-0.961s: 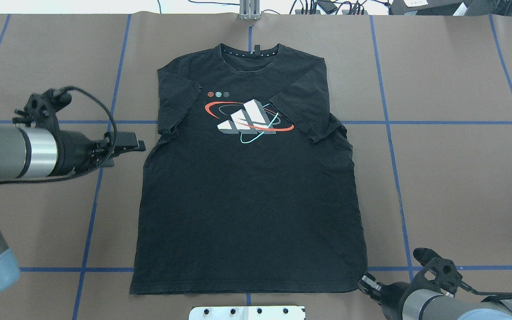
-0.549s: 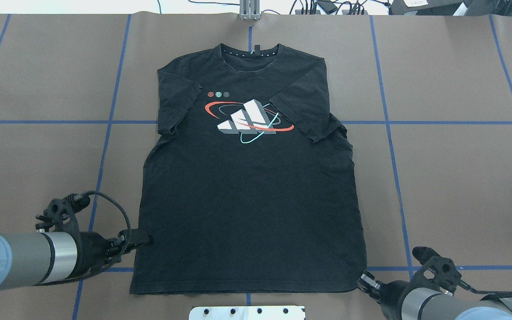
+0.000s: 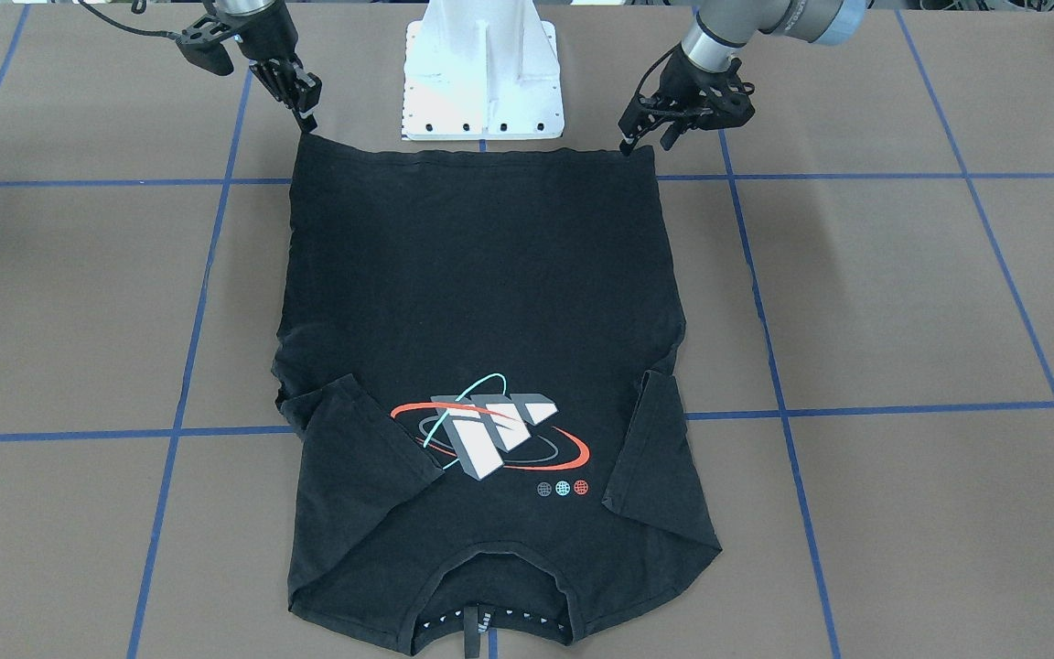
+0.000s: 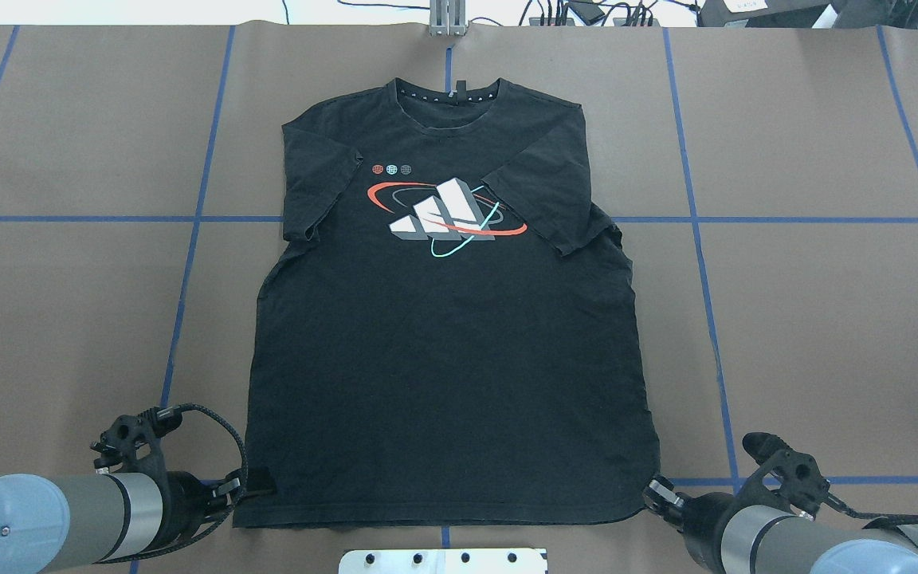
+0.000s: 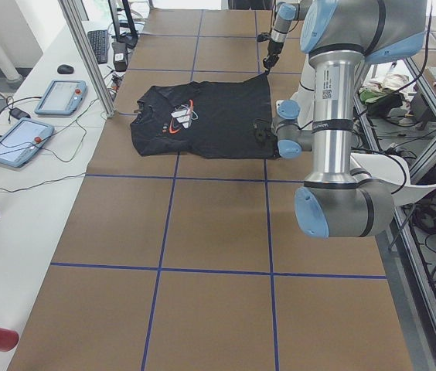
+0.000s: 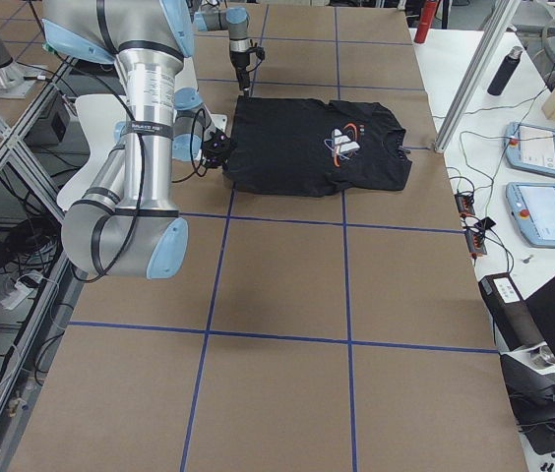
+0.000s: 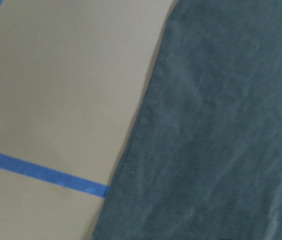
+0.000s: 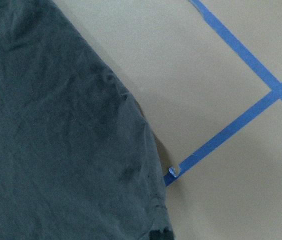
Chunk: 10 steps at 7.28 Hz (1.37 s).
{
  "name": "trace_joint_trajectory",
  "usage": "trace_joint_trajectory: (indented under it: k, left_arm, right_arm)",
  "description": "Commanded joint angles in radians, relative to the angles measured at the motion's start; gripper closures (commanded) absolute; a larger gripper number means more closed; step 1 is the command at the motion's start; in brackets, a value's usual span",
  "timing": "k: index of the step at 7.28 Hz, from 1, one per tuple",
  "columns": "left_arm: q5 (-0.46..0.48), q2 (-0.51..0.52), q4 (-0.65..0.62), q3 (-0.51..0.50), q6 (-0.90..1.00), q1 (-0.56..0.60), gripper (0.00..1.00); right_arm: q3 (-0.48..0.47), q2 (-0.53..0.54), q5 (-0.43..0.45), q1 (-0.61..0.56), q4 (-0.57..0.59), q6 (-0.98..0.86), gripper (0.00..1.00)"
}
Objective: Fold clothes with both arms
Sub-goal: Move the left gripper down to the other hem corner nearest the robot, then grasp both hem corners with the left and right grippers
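Note:
The black T-shirt (image 4: 443, 359) lies flat and face up on the brown table, both sleeves folded inward and the collar at the far side. Its bars graphic (image 4: 447, 215) shows on the chest. My left gripper (image 4: 256, 482) sits low at the hem's near left corner, and its jaws look open in the front-facing view (image 3: 641, 142). My right gripper (image 4: 654, 496) sits at the hem's near right corner, also seen in the front-facing view (image 3: 309, 124); I cannot tell if it grips the cloth. Both wrist views show only the shirt edge (image 7: 206, 125) (image 8: 56, 125) and table.
The white pedestal base (image 3: 483, 73) stands just behind the hem, between the arms. Blue tape lines (image 4: 694, 219) cross the brown table. Tablets and cables (image 5: 32, 116) lie on the white bench beyond the collar end.
My left arm swept from beside the shirt's left sleeve down to the near left hem corner. My right gripper stayed at the near right corner, shifting only slightly.

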State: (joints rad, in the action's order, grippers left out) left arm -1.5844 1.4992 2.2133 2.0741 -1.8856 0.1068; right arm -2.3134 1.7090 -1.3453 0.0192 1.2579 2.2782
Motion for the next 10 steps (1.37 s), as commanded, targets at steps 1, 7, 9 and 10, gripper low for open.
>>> trace_joint_trajectory:
  k: [1,7,9,10]
  left_arm:
    - [0.0,0.003,-0.001,-0.017,-0.003,-0.012,0.22]
    - [-0.002,0.009,-0.001,-0.034,-0.04,-0.027,0.34]
    - [-0.002,0.004,-0.001,-0.032,-0.04,-0.027,0.34]
    - [-0.003,0.004,-0.003,-0.032,-0.04,-0.029,0.34]
  right_arm:
    - [-0.001,0.0,0.0,-0.002,0.0,0.001,1.0]
    - [-0.004,-0.003,0.0,-0.008,0.0,0.001,1.0]
    - [-0.004,-0.005,0.0,-0.01,0.0,0.001,1.0]
    - [-0.004,-0.005,0.0,-0.011,0.0,0.001,1.0]
